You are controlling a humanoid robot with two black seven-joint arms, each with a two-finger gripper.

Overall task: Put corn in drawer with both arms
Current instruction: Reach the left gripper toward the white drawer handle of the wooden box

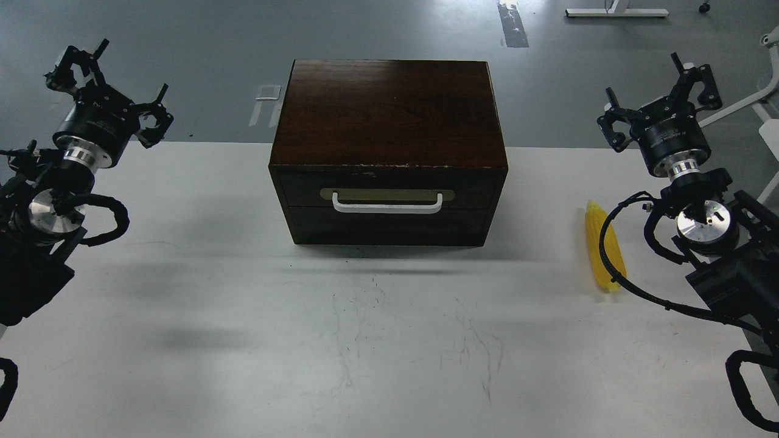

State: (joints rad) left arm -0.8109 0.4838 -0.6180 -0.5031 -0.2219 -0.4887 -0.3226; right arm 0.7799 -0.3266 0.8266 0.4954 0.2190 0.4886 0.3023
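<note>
A dark wooden box (389, 115) stands at the back middle of the white table. Its drawer (387, 201) is pushed in flush, with a white bar handle (387, 205) on a beige plate. The yellow corn (602, 246) lies lengthwise on the table right of the box, partly crossed by a black cable of my right arm. My left gripper (106, 82) is raised at the far left, its fingers spread and empty. My right gripper (660, 97) is raised at the far right, behind the corn, fingers spread and empty.
The white table (365, 340) runs from the box to the near edge, marked with faint scratches. Beyond its far edge is grey floor with tape marks (268, 92) and white furniture legs (614, 11) at the upper right.
</note>
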